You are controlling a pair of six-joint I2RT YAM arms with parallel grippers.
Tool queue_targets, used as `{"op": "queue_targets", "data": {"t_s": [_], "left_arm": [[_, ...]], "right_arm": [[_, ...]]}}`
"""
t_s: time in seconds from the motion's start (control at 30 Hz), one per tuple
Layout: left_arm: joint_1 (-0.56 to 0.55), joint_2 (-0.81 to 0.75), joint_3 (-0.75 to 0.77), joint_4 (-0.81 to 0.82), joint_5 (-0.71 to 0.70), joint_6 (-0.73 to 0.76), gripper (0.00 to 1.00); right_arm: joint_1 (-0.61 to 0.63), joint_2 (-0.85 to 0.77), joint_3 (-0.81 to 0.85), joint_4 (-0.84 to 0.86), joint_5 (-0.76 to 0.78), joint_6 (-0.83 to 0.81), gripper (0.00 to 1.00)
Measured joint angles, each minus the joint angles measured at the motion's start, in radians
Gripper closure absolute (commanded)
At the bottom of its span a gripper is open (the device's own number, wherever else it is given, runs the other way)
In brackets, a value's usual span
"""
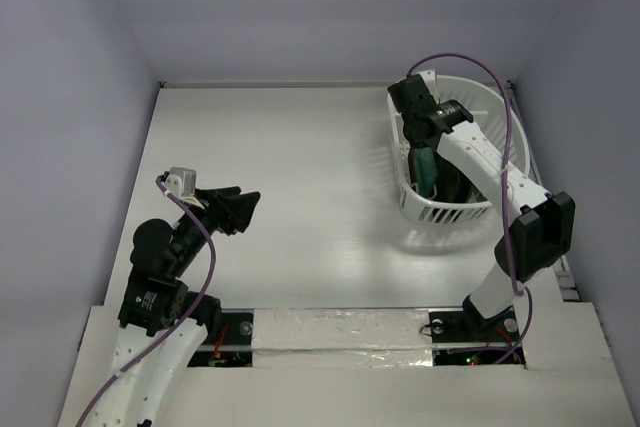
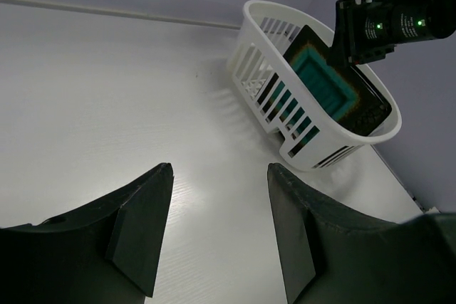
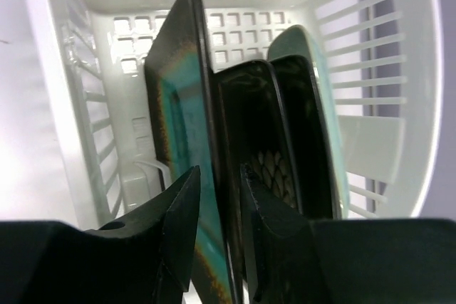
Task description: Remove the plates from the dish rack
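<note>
In the dish rack (image 1: 450,215) at the far right of the desk (image 1: 280,167), the right gripper (image 3: 219,186) clamps the teal-centred plate (image 2: 324,80) by its upper edge, long axis running downward; the left gripper (image 2: 221,176) stands open, well apart.

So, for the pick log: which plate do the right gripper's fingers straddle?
The teal-centred plate, the only one between the right gripper's fingers; the black plates and mint-green plate stand beside it.
</note>
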Motion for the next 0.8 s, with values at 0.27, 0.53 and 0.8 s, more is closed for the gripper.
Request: {"op": "queue_targets", "data": {"t_s": [0.27, 0.53, 0.8], "left_arm": [[-0.009, -0.008, 0.000, 0.000, -0.001, 0.000, 0.47], [-0.017, -0.014, 0.000, -0.001, -0.002, 0.000, 0.47], [-0.020, -0.026, 0.000, -0.001, -0.002, 0.000, 0.47]], "right_arm": [[0.005, 0.023, 0.013, -0.039, 0.058, 0.002, 0.61], [0.005, 0.045, 0.012, -0.044, 0.067, 0.002, 0.81], [0.023, 0.045, 0.016, -0.055, 0.071, -0.019, 1.00]]}}
